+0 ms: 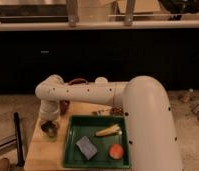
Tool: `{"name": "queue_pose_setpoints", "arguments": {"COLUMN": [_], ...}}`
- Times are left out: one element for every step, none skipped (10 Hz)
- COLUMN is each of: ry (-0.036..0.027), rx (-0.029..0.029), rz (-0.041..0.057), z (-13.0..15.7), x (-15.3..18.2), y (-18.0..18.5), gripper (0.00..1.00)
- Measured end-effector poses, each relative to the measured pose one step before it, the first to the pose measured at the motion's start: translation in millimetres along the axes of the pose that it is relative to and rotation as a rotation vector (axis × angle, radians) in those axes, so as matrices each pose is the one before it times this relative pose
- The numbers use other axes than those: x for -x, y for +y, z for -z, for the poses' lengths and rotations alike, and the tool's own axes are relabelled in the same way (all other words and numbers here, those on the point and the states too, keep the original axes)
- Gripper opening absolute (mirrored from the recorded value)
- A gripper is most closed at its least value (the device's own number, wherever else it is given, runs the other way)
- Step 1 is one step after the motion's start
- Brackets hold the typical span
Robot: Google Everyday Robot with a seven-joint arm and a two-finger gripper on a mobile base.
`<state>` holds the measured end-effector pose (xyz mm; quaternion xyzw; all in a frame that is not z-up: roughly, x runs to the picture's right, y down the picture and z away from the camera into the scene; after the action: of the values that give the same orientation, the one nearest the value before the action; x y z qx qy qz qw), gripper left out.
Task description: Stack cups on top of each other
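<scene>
My gripper (49,125) hangs low over the cups (49,132) at nine o'clock from the green tray (82,126); it is opening, but I cannot tell whether the stack is already made.

Green tray (95,121) with grey block (86,147), banana (107,131), orange (116,150).

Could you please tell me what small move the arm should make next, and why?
Probably ease the gripper straight up a little. It hangs left of the green tray, directly over the dark cup, which seems to sit on the pale green cup on the wooden table. Whether the dark cup is fully seated cannot be told, so opening fully before a short, careful rise seems safest.
</scene>
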<state>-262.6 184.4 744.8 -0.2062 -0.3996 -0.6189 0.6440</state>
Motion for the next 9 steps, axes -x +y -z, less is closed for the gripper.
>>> {"name": "queue_pose_setpoints", "arguments": {"ry": [0.00144,0.00088,0.00189,0.00248,0.00360,0.00087,0.00321,0.00305,0.00278], "rx": [-0.00034,0.00044,0.00038,-0.00021,0.00035,0.00044,0.00035,0.00077,0.00086], "rz": [0.00235,0.00211,0.00108,0.00271,0.00592,0.00114,0.00216,0.00121,0.00143], "z": [-1.12,-1.43,-0.67,-0.13,0.02,0.20,1.23,1.11,0.99], "x": [0.17,0.30,-0.15,-0.07,-0.23,-0.19,-0.51,-0.47,-0.25], "y": [-0.10,0.23,0.77,-0.23,-0.08,0.12,-0.63,-0.28,-0.26], "gripper": [0.76,0.80,0.80,0.80,0.80,0.80,0.80,0.80,0.80]}}
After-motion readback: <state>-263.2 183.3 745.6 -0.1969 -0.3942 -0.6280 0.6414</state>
